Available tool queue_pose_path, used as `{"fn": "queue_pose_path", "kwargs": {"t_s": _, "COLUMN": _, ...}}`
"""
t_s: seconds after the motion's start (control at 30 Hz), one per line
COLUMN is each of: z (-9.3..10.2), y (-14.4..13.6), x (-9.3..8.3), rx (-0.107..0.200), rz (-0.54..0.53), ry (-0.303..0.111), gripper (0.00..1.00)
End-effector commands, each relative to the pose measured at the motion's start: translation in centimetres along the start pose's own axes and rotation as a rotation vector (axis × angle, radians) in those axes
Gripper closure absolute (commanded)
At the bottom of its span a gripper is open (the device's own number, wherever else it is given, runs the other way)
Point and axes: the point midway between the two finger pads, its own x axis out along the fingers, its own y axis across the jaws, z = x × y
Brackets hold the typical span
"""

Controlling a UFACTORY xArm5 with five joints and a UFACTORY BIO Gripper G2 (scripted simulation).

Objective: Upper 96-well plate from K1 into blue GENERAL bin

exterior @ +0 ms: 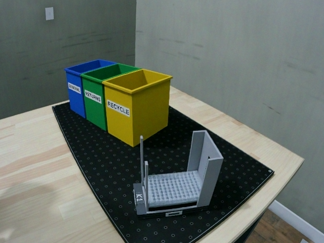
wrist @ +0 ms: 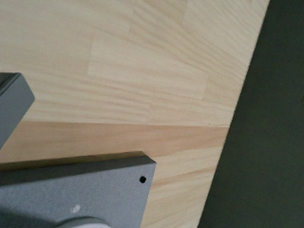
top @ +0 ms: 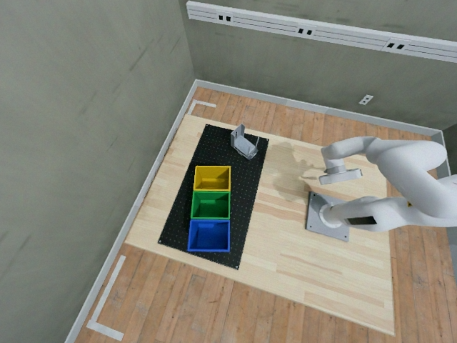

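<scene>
The grey stack rack K1 [top: 234, 138] [exterior: 214, 180] stands at the mat's far end in the top view. A pale 96-well plate [top: 243, 145] [exterior: 173, 187] lies level low in it; whether a second plate lies beneath cannot be made out. The blue GENERAL bin [top: 209, 251] [exterior: 75, 97], green RETURNS bin [top: 229, 206] [exterior: 94, 107] and yellow RECYCLE bin [top: 213, 166] [exterior: 150, 112] stand upright in a row. No plate can be made out in the blue bin. My gripper [top: 340, 178] is open and empty, high above the table near the arm's base, far from rack and bins.
The black perforated mat [top: 243, 188] [exterior: 162, 162] carries the bins and rack on the wooden table [top: 295, 236] [exterior: 34, 146]. The arm's grey base plate [top: 313, 225] [wrist: 104, 182] is below the gripper. The three bins stand close side by side. Walls rise beyond the table.
</scene>
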Motion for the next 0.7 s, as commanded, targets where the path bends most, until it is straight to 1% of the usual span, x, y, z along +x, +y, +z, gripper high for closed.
{"fn": "queue_pose_path", "kwargs": {"t_s": 0.0, "z": 0.0, "y": 0.0, "x": 0.0, "rx": 0.001, "rz": 0.000, "ry": -0.001, "gripper": 0.00}}
{"fn": "queue_pose_path", "kwargs": {"t_s": 0.53, "z": 0.0, "y": 0.0, "x": 0.0, "rx": 0.001, "rz": 0.000, "ry": -0.001, "gripper": 0.00}}
{"fn": "queue_pose_path", "kwargs": {"t_s": 0.57, "z": 0.7, "y": -0.4, "x": -0.1, "rx": 0.001, "rz": 0.000, "ry": -0.001, "gripper": 0.63}}
{"fn": "queue_pose_path", "kwargs": {"t_s": 0.67, "z": 2.5, "y": -1.7, "x": -0.2, "rx": 0.001, "rz": 0.000, "ry": -0.001, "gripper": 0.63}}
